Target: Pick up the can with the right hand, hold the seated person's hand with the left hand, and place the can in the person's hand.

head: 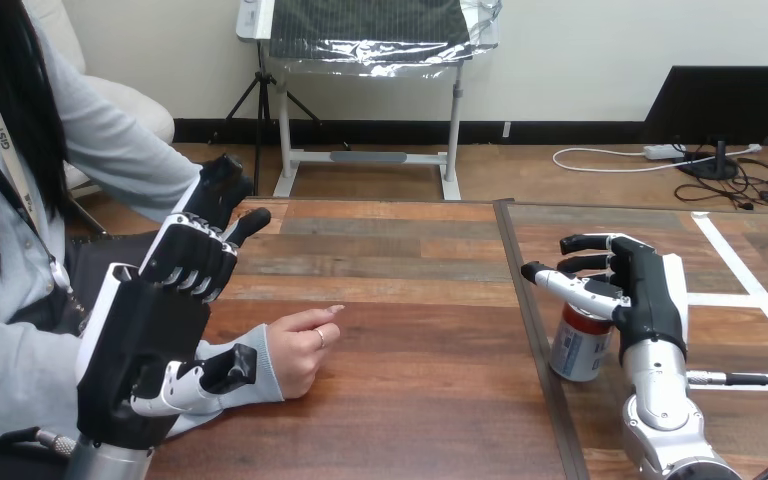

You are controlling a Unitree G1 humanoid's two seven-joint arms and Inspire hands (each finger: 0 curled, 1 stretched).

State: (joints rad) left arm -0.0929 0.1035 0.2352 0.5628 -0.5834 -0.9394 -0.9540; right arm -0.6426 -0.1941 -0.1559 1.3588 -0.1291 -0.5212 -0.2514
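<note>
A silver can [577,346] with a red top stands upright on the right part of the wooden table. My right hand [650,295] is just right of it, partly open and opening, fingers reaching left around the can. The person's hand [302,345] rests loosely curled on the table at centre left, its grey sleeve toward me. My left hand [150,335] is raised at the left, open with fingers pointing away from me. Its thumb [210,375] lies over the person's sleeved wrist, and I cannot tell whether they touch.
A dark seam [528,300] runs front to back between the two table halves, just left of the can. White tape lines [750,285] cross the right half. The person sits close at the table's left side.
</note>
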